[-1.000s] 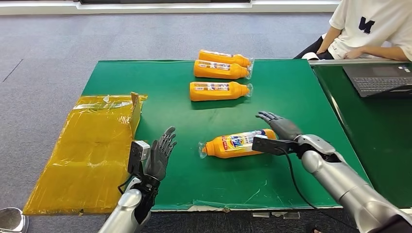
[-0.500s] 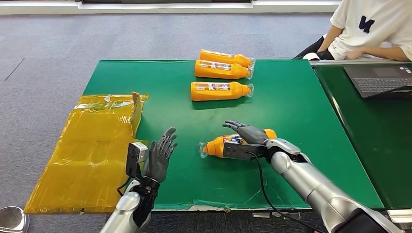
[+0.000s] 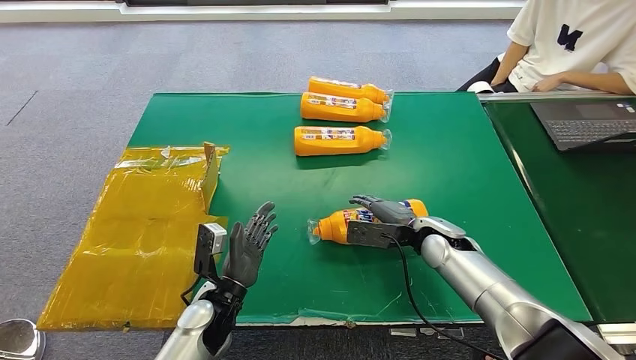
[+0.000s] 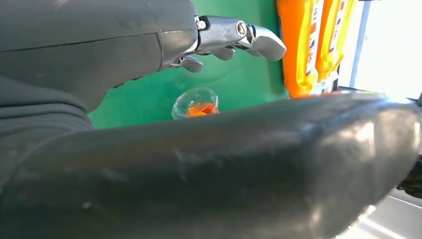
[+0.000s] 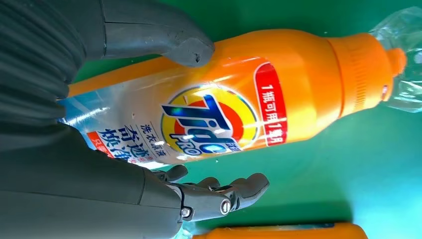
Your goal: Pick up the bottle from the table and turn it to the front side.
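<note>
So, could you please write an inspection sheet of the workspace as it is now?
Surface: green table mat, worn at the near edge.
Job's things: orange plastic detergent bottle lying on its side, front label up, cap in clear wrap.
Clutter: three more orange bottles lying in a row at the far side; yellow plastic sheet over the table's left end.
Hands: right hand around the bottle, not closed; left hand open, raised, apart from it.
Cables: black cable hanging from the right wrist.
Surroundings: grey carpet; seated person; laptop.
</note>
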You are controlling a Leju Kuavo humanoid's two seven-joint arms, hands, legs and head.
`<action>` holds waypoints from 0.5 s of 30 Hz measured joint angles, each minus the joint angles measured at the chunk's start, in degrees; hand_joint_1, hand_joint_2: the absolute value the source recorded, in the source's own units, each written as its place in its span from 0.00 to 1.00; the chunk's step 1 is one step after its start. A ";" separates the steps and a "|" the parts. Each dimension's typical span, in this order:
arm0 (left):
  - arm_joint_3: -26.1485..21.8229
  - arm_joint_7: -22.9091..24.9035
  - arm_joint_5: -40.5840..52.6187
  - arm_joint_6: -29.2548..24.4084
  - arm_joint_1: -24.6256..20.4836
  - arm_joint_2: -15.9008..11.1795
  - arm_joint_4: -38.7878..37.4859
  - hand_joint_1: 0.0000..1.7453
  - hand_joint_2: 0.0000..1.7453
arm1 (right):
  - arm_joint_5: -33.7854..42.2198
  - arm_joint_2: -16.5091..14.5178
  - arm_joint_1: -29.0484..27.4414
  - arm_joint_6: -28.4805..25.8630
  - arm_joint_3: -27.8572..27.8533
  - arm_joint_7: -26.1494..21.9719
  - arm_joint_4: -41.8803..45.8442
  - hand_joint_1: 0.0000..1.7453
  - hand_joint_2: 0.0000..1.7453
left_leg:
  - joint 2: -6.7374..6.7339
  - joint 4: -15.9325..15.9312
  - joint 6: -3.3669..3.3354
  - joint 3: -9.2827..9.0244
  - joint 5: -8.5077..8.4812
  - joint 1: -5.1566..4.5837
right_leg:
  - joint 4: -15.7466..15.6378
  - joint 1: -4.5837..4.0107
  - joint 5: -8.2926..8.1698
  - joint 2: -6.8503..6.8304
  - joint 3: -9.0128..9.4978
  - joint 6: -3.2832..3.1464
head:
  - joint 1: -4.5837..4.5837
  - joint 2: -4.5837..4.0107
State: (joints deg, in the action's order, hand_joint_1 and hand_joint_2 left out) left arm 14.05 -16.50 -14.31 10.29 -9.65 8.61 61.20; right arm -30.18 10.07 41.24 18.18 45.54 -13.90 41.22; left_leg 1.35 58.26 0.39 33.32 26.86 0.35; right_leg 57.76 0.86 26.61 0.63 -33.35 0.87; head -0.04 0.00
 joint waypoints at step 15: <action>0.00 1.18 -2.02 3.33 -0.57 -0.39 -1.34 0.00 0.00 | 3.16 9.91 1.57 3.93 1.10 2.14 2.37 0.00 1.00 | -0.02 0.06 -0.02 0.01 0.00 -0.06 | -0.02 0.06 -0.05 -0.03 0.00 0.04 | 0.00 0.00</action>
State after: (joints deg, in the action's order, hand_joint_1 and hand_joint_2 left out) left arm 14.05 -15.32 -16.33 13.63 -10.22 8.22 59.87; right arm -27.03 19.98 42.80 22.11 46.64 -11.76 43.59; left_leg 1.32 58.32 0.37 33.32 26.85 0.28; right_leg 57.75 0.92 26.55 0.59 -33.34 0.91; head -0.04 0.00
